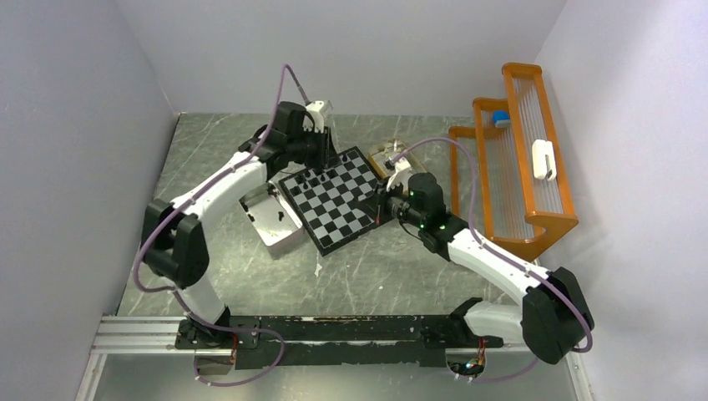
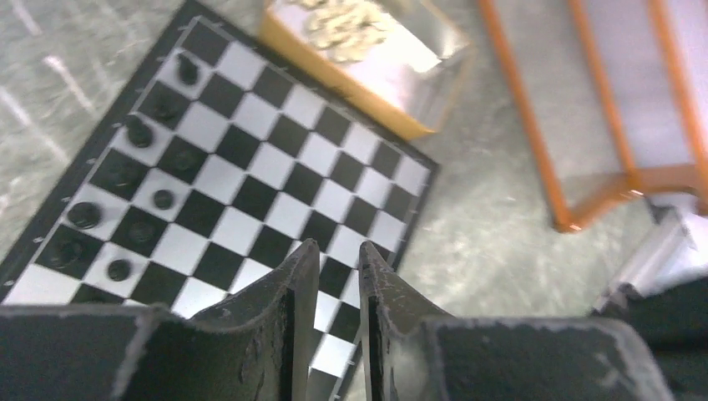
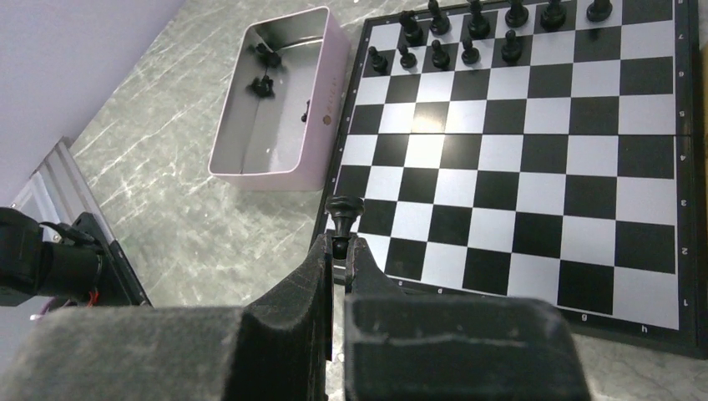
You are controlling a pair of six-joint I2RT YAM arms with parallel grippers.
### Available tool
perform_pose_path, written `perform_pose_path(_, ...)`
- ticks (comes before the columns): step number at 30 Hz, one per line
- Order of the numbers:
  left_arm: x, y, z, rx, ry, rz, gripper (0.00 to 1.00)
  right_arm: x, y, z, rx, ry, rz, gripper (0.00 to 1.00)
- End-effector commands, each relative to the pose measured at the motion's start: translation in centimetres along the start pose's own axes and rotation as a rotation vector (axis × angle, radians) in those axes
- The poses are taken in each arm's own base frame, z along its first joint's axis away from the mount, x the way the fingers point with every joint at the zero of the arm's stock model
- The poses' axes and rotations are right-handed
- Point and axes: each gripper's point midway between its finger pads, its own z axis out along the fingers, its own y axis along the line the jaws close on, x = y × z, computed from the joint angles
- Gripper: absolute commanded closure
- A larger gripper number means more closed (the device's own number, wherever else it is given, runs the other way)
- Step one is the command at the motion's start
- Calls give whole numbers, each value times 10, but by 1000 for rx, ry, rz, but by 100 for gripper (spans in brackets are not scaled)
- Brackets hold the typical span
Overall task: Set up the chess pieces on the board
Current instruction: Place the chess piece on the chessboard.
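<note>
The chessboard (image 1: 346, 213) lies mid-table, and it also shows in the left wrist view (image 2: 275, 167) and the right wrist view (image 3: 534, 159). Several black chessmen (image 3: 472, 33) stand in two rows at its far-left edge; they also show in the left wrist view (image 2: 138, 132). My right gripper (image 3: 340, 248) is shut on a black pawn (image 3: 343, 213), held by its head with the base pointing forward, over the board's right side. My left gripper (image 2: 339, 251) hovers above the board with a narrow gap between its fingers and nothing in it.
A pale metal box (image 3: 321, 100) left of the board holds a few black pieces (image 3: 265, 57). A tan tray (image 2: 334, 79) of cream-white pieces (image 2: 342, 25) sits behind the board. An orange rack (image 1: 518, 167) stands on the right.
</note>
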Motion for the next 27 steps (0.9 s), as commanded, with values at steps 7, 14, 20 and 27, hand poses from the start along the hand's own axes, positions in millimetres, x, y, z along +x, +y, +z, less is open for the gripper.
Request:
perform_pose_path(7, 18, 47, -66, -194, -5, 18, 69, -37, -26, 32, 86, 194, -70, 100)
perform_pose_path(14, 24, 72, -141, -395, -144, 128, 68, -37, -65, 65, 198, 433, -145, 100)
perform_pose_path(20, 40, 63, -175, -376, -220, 154, 64, -36, -88, 84, 252, 562, -213, 100)
perform_pose_path(27, 45, 64, -187, -384, -274, 156, 63, -13, -120, 97, 330, 768, -239, 100)
